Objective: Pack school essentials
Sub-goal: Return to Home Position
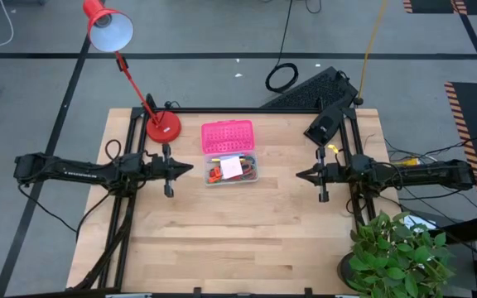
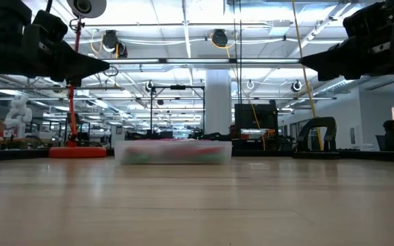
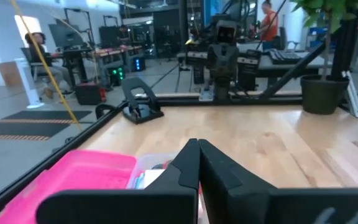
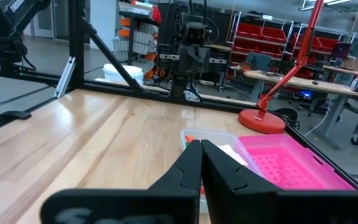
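A clear box (image 1: 229, 168) stands at the table's far middle, with school essentials (image 1: 224, 170) inside it: orange and red pieces and a white pad. Its pink lid (image 1: 228, 137) lies open on the far side of the box. In the low view the box (image 2: 173, 151) shows blurred on the tabletop. My left gripper (image 1: 187, 168) hovers shut just left of the box, raised off the table. My right gripper (image 1: 301, 175) hovers shut to the right of the box, with bare table between them. Both point toward the box and hold nothing.
A red desk lamp stands on its round base (image 1: 162, 126) at the far left, its shade (image 1: 106, 26) beyond the table. A black device (image 1: 325, 124) sits at the far right. A potted plant (image 1: 396, 252) fills the near right corner. The near half of the table (image 1: 222, 240) is bare wood.
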Robot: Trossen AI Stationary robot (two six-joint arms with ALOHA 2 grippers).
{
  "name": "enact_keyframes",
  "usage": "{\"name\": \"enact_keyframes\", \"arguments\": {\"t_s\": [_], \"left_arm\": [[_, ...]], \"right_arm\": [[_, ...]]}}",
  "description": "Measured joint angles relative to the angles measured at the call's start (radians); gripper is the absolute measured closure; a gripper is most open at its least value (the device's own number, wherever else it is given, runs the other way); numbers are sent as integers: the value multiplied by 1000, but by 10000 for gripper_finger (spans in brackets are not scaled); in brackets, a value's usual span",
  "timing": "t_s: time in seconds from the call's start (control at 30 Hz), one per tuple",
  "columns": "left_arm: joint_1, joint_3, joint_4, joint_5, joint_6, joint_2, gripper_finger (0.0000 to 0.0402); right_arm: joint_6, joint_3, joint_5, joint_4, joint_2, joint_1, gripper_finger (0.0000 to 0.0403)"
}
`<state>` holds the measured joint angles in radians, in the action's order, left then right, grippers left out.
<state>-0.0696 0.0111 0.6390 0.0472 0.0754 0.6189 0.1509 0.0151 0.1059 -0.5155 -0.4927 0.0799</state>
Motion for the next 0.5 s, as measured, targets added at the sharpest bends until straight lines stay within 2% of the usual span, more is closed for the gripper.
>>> {"name": "enact_keyframes", "arguments": {"t_s": [0.33,0.5], "left_arm": [[0,-1,-34,9,-35,-1,399],[0,-1,-68,48,-48,0,400]], "right_arm": [[32,0,-2,17,8,0,403],[49,0,-3,17,42,0,403]]}}
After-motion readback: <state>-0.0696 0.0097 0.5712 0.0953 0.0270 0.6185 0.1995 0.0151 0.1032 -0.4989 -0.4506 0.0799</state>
